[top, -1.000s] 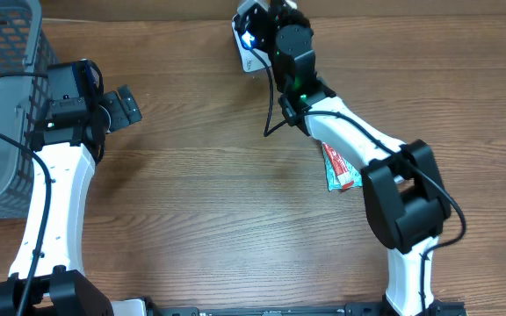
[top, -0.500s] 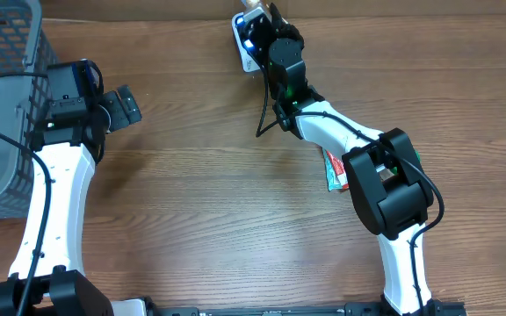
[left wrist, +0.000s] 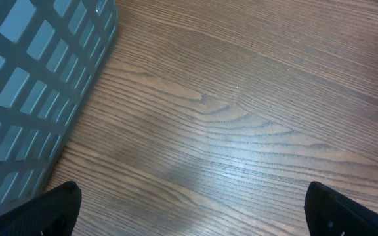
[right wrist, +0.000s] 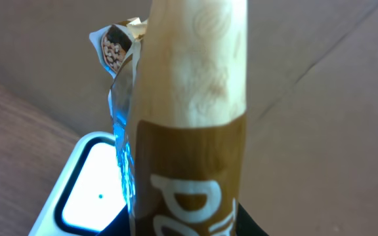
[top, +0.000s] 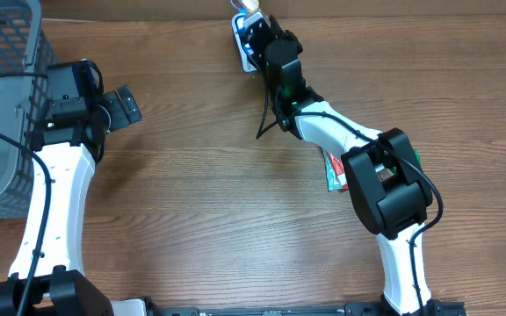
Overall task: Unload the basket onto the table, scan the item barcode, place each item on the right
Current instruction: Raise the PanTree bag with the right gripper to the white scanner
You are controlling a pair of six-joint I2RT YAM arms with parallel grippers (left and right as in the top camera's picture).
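Right gripper [top: 260,28] pinches a tan-brown snack packet [right wrist: 195,98], held over the lit barcode scanner [right wrist: 87,196]. Left gripper [left wrist: 192,213] is spread wide beside the grey basket [left wrist: 31,98].

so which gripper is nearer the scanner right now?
Right. The right gripper holds the snack bar right at the scanner; the left gripper sits open well off to the left, beside the basket.

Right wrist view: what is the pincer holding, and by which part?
The right pincer holds a tan-and-brown snack packet by its lower, brown end; the grip itself is below the frame. The left pincer is open, empty.
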